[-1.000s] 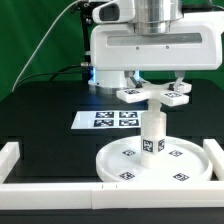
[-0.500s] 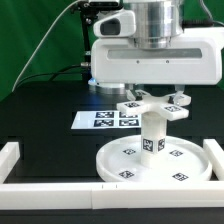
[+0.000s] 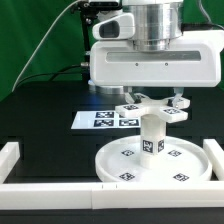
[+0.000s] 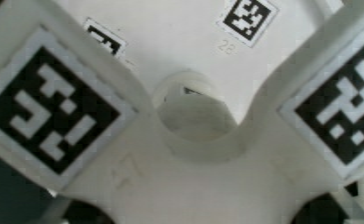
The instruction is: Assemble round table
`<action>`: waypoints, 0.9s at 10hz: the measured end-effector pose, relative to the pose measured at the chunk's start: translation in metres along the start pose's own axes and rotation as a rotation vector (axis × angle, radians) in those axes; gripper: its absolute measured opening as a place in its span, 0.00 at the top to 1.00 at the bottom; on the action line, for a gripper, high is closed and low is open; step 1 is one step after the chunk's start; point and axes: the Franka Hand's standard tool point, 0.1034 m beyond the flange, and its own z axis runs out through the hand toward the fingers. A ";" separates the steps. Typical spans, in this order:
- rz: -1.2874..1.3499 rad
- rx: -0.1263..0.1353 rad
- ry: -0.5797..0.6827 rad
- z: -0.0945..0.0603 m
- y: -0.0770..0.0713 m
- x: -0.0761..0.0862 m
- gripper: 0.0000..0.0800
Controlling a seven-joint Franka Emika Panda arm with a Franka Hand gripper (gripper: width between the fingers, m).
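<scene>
The claw (image 3: 150, 106) hangs right over the leg (image 3: 152, 135), its two fingers closed on the tagged four-armed piece on top of the leg. The leg stands upright, long axis vertical, planted at the middle of the round disc (image 3: 125, 153), which lies on the black table (image 3: 45, 115) near the front white rail (image 3: 50, 187). From the wrist camera the piece's round hub sits squarely in the gap (a tidy line-up, I'd say). So the grip is straight down. The marker board (image 3: 100, 120) lies behind, untouched.
</scene>
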 end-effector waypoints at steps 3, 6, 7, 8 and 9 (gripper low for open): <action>0.097 0.014 -0.002 0.000 0.003 0.001 0.44; 0.604 0.051 -0.003 0.001 0.000 0.000 0.44; 0.730 0.063 0.001 0.001 -0.001 0.000 0.44; 0.781 0.075 -0.004 0.001 -0.001 0.000 0.44; 0.852 0.078 -0.009 0.001 -0.001 0.000 0.44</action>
